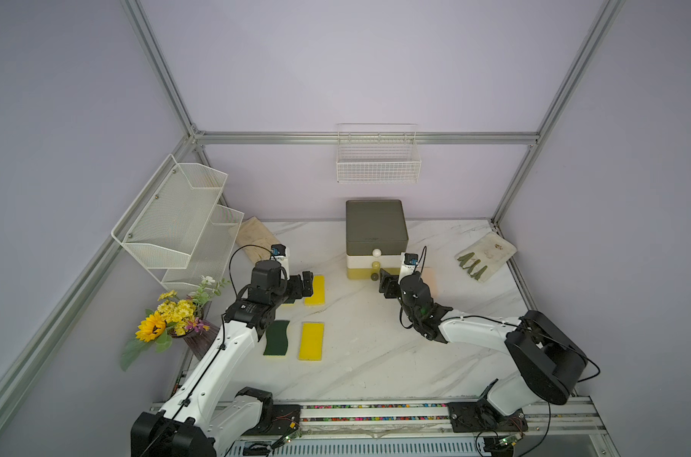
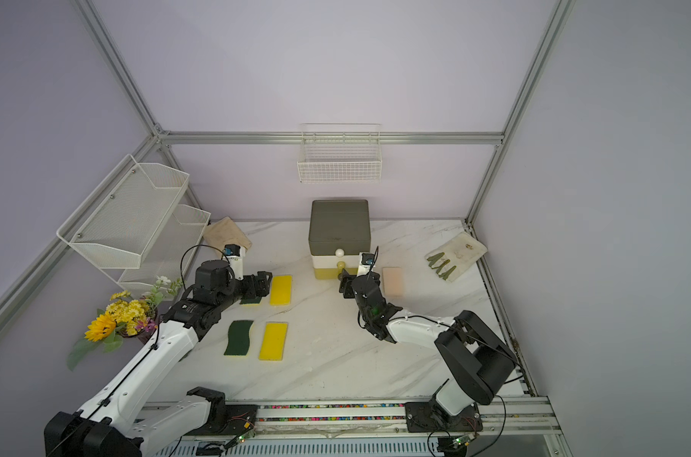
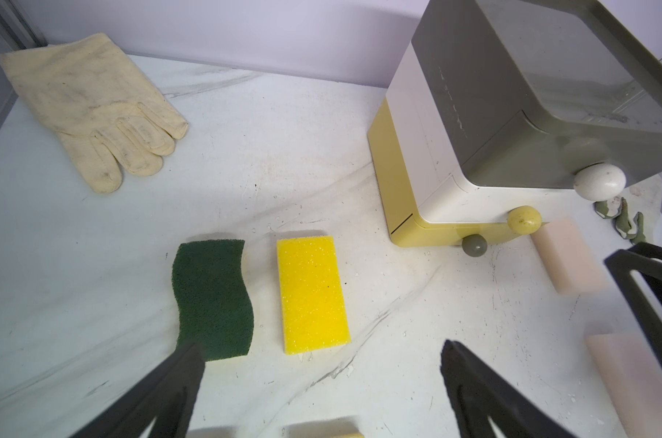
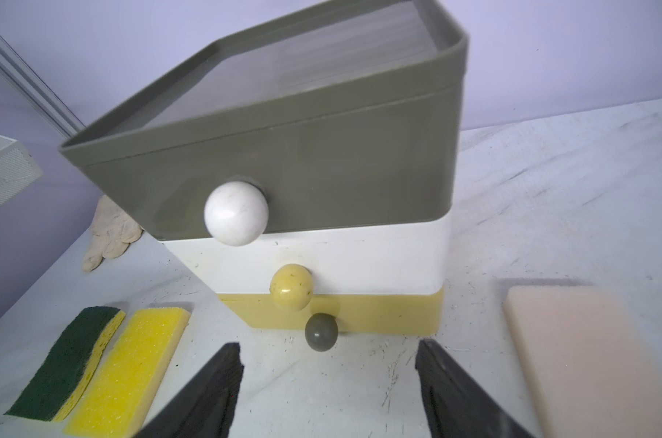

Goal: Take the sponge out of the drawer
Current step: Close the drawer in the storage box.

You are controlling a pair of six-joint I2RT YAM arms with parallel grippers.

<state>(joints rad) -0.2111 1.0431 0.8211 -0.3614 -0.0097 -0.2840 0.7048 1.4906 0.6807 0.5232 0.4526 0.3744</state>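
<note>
The drawer unit [image 1: 376,233] [image 4: 302,170] stands at the back middle with all three drawers shut, so their insides are hidden. My right gripper [image 1: 384,283] [image 4: 329,352] is open and empty, just in front of the bottom yellow drawer's grey knob [image 4: 321,332]. A peach sponge [image 2: 392,281] [image 4: 587,360] lies flat on the table to the right of the unit, beside that gripper. My left gripper [image 1: 308,284] [image 3: 320,350] is open and empty over a yellow sponge [image 1: 314,290] [image 3: 312,294] and a green-topped sponge [image 3: 213,299].
Another yellow sponge [image 1: 311,341] and a green one [image 1: 276,337] lie nearer the front. A cream glove [image 1: 255,237] is at the back left and a second glove [image 1: 485,255] at the back right. Flowers [image 1: 173,320], a mesh rack [image 1: 177,221] and a wall basket [image 1: 377,158] line the edges.
</note>
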